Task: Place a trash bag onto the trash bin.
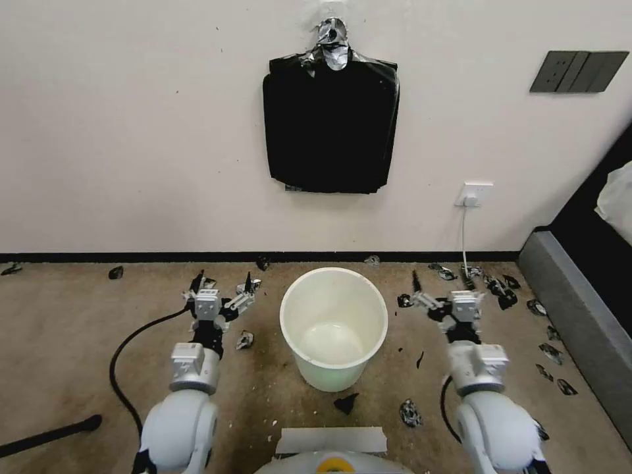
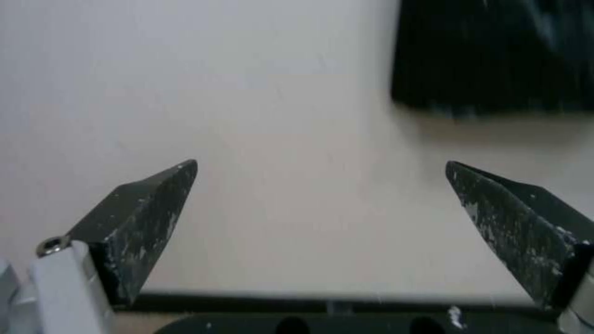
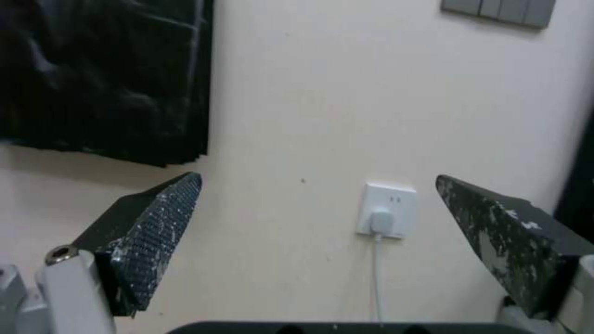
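The trash bin, round, white and lidless, stands upright on the brown floor in the middle of the head view. The trash bags are in view. My left gripper hovers open just left of the bin's rim, with nothing between its fingers. My right gripper is open to the right of the bin, also holding nothing. In the left wrist view the left gripper faces the wall with its jaws spread wide. The right gripper does the same in the right wrist view.
A flat stack of black bags hangs on the wall from silver tape, above and behind the bin. A wall socket with a cord is at right. Black scraps litter the floor. A grey ledge runs along the right.
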You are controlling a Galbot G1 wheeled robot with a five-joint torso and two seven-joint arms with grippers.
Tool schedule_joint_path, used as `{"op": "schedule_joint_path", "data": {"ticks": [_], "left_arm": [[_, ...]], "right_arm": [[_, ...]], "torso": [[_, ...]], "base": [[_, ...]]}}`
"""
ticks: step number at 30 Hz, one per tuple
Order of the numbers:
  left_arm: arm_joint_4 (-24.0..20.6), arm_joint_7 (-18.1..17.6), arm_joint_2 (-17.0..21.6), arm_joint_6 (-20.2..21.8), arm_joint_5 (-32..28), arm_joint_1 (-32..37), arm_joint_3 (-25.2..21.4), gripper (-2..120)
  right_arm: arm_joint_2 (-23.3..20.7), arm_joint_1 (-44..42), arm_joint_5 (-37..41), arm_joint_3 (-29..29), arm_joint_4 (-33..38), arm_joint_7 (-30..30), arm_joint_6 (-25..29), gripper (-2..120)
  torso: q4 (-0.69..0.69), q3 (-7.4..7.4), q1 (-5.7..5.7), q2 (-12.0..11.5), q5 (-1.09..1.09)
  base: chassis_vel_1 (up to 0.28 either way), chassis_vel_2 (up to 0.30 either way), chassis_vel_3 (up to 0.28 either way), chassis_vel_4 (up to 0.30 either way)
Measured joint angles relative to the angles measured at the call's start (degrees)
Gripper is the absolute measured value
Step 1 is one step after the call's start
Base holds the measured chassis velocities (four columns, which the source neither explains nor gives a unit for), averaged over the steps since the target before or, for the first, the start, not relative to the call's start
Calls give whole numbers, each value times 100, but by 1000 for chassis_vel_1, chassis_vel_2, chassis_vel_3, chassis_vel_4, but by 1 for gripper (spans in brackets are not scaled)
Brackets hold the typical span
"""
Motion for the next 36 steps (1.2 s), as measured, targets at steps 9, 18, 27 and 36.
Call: {"op": "schedule_joint_path", "data": {"ticks": [9, 18, 27, 36], "left_arm": [[15, -47, -54, -261, 56, 61, 136, 100], [-17, 236, 229, -232, -234, 207, 208, 100], [-158, 328, 393, -258, -369, 429, 173, 100], [-203, 321, 258, -286, -357, 595, 28, 100]], "right_arm": [[20, -108, 7, -143, -158, 0, 80, 100], [-219, 167, 806, -400, -277, -106, 25, 100], [-1160, 2168, 4213, -1273, -196, -262, -1148, 100], [-733, 4793, 7570, -1688, -936, 393, -1969, 100]], "torso": [[0, 0, 1, 0, -1], [-1, 0, 0, 0, -1], [0, 1, 0, 0, -1], [1, 1, 1, 0, -1]], "base": [[0, 0, 0, 0], [0, 0, 0, 0], [0, 0, 0, 0], [0, 0, 0, 0]]}}
